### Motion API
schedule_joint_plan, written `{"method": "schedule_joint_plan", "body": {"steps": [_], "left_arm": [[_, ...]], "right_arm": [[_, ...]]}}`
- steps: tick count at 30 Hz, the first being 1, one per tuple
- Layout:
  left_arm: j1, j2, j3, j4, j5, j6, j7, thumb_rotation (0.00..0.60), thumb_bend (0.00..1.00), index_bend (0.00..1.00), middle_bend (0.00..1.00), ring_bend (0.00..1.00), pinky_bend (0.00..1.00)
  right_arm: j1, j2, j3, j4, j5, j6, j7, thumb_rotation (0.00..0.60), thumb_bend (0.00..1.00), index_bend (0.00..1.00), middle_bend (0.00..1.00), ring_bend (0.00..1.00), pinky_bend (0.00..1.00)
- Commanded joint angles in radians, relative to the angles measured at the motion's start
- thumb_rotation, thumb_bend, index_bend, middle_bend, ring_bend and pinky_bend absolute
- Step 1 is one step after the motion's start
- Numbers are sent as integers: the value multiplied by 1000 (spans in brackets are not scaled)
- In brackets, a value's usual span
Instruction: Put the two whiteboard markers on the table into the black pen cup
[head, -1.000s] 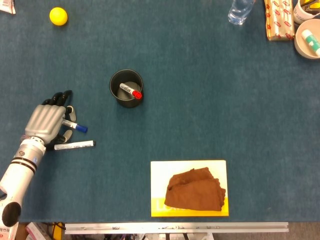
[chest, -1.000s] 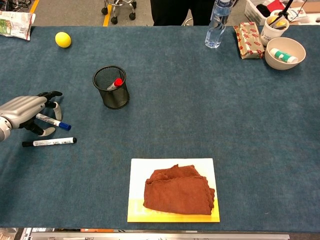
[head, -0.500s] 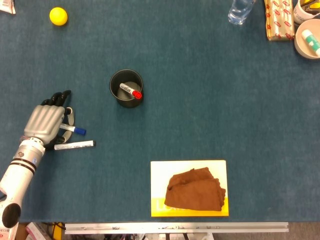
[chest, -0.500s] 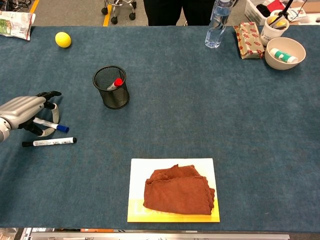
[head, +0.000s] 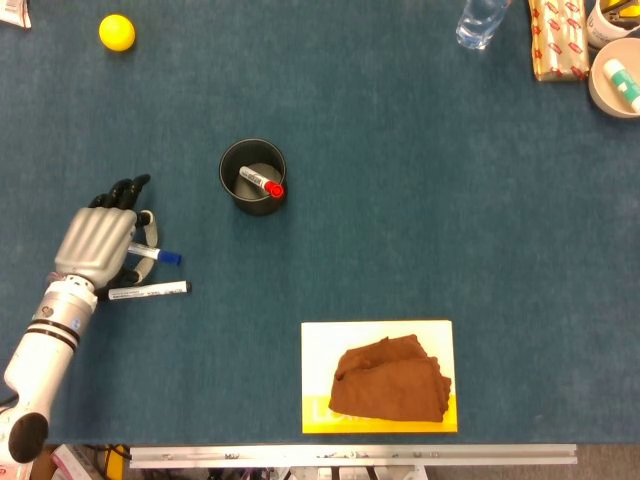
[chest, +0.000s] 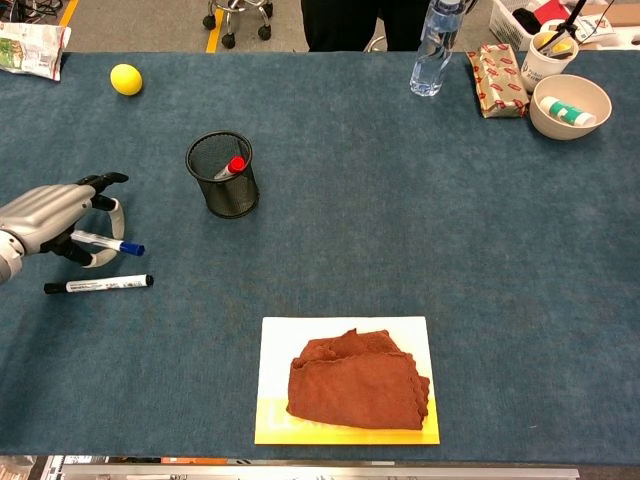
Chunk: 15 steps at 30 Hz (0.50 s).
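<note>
While my left robot hand (head: 97, 243) sits over the blue pen (head: 158, 255), its fingers are curled round the pen's back end, so I think it's got hold of it. The blue tip pokes out to the side, w/ the pen maybe just off the surface (head: 420, 180), can't tell for sure. My right robot hand isn't in either view.

The black pen (chest: 98, 285) lies flat on the surface, just next to the left robot hand, not touching it. The cup (head: 252, 175) is a bit up and to the right, w/ a red pen (head: 264, 184) already in it.

Pens like these are light, hard and smooth, so they'd roll or slip easy. Best to pinch them round the middle, not the cap end. The cup looks light too, so a bump could tip it.
</note>
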Motion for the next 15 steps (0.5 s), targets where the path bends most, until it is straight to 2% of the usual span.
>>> {"method": "schedule_joint_plan", "body": {"steps": [1,5,15], "left_arm": [[5,1,-10,-29,-4,28,21,600,325,597,23,0,173],[9,-3,-28,-68,3,82,49,600,326,607,30,0,173],[-1,-20,-120,-150,60,212,42,600,331,622,55,0,173]], "right_arm": [[0,0,0,0,-1,0,1,600,0,396,365,267,399],[0,1,-1,-1,-1,-1,3,600,0,396,365,267,399],[3,0,-6,-2,0,-13,4,600,0,396,365,267,399]]}}
